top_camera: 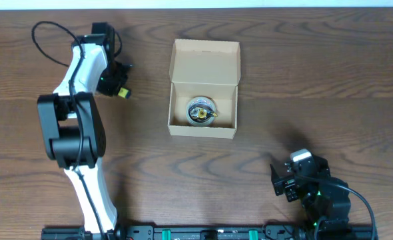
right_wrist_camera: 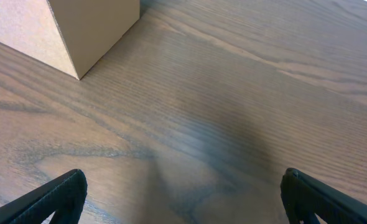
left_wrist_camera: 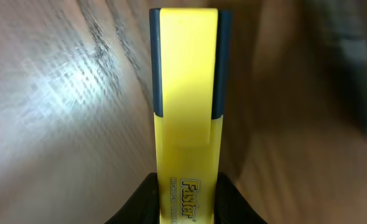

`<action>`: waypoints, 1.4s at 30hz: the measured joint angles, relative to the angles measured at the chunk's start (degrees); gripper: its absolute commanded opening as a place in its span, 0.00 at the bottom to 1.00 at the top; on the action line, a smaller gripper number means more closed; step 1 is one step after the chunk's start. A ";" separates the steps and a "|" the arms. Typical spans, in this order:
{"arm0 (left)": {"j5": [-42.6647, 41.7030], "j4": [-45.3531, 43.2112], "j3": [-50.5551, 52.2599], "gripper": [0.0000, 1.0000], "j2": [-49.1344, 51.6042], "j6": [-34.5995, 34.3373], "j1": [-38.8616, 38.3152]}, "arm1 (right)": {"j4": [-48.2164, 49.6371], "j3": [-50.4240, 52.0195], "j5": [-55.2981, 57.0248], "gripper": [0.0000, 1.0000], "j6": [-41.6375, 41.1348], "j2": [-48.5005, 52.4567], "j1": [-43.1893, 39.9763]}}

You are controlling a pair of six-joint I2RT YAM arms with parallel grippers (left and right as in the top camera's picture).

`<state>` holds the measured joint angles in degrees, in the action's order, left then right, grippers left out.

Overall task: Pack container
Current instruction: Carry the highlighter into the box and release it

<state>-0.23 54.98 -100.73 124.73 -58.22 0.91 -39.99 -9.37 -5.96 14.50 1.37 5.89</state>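
Left pincer (top_camera: 118,85) clamped on yellow highlighter (left_wrist_camera: 185,93), well left of the container (top_camera: 204,130). Right pincer (top_camera: 283,181) spread wide, empty, right of the container and nearer the robot base. Container sits open on worktop (top_camera: 303,80), flap folded back, tape roll (top_camera: 201,111) inside.

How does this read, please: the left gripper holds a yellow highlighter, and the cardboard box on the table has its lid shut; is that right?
Not quite. The cardboard box has its lid open and folded back, as the overhead view shows. The left gripper does hold the yellow highlighter.
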 measured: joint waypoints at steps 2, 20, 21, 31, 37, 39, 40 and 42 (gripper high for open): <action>1.55 -0.22 0.00 0.19 -4.66 0.00 -1.49 | 0.00 0.00 -0.02 0.99 0.00 0.00 0.00; 8.17 1.11 -0.02 0.19 -21.20 -6.32 -33.33 | 0.00 0.00 -0.02 0.99 0.00 0.00 0.00; 8.17 1.46 -0.02 0.19 -21.18 -7.06 -34.40 | 0.00 0.00 -0.02 0.99 0.00 0.00 0.00; 8.13 6.29 -0.02 0.17 -16.48 -19.37 -40.52 | 0.00 0.00 0.00 0.99 0.00 0.00 0.00; 7.89 5.01 -0.02 0.14 -9.92 -29.40 -41.22 | 0.00 0.00 0.00 0.99 0.00 0.00 0.00; 7.69 4.22 -0.02 0.15 -8.46 -32.52 -41.33 | 0.00 0.00 -0.02 0.99 0.00 0.00 0.00; 7.67 3.82 -0.02 0.15 -7.82 -34.14 -41.42 | 0.00 0.00 -0.02 0.99 0.00 0.00 0.00; 7.32 2.95 -0.02 0.15 -6.91 -37.68 -41.62 | 0.00 0.00 -0.02 0.99 0.00 0.00 0.00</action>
<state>7.09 57.93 -100.75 117.82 -95.90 -40.71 -39.99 -9.37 -5.98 14.50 1.37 5.89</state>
